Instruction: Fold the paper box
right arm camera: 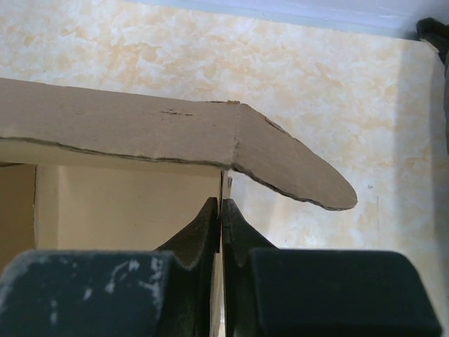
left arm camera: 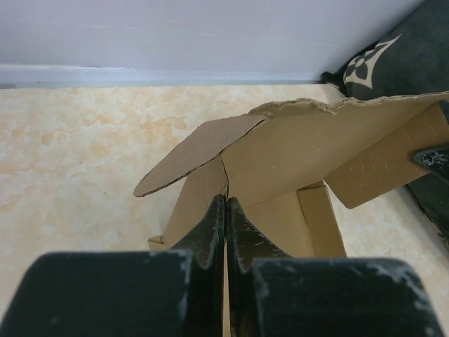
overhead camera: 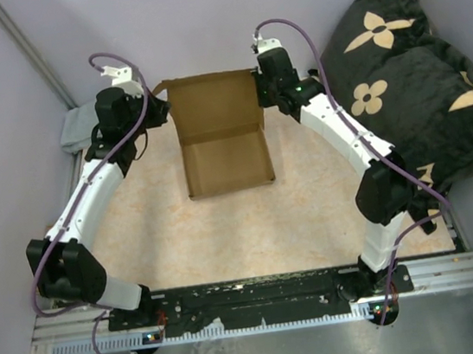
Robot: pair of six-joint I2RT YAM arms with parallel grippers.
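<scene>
Showing the paper box half-formed at the far middle of the tabletop: the shallow tray lies toward the arms, and the lid is lifted off the surface at the back and tilted over the tray. A rounded side flap juts from each end of the lid and has not yet been tucked in; the right wrist view shows its twin.

The left gripper meets the box at the lid's left edge and the right gripper at the lid's right edge, so the box sits squarely between them. In the left wrist view the left gripper has its fingers pressed together on a thin upright edge of cardboard at the side of the lid. The right gripper pinches the matching edge on its own side.

Holding both side edges of the lid at once probably keeps it steady while it is brought over. The fold is judged roughly midway, with the closing of the lid and the tucking of the flaps yet to come.

A grey cloth lies bunched behind the left arm. A black cushion with beige flowers fills the far right, near the right arm but apart from the box.
</scene>
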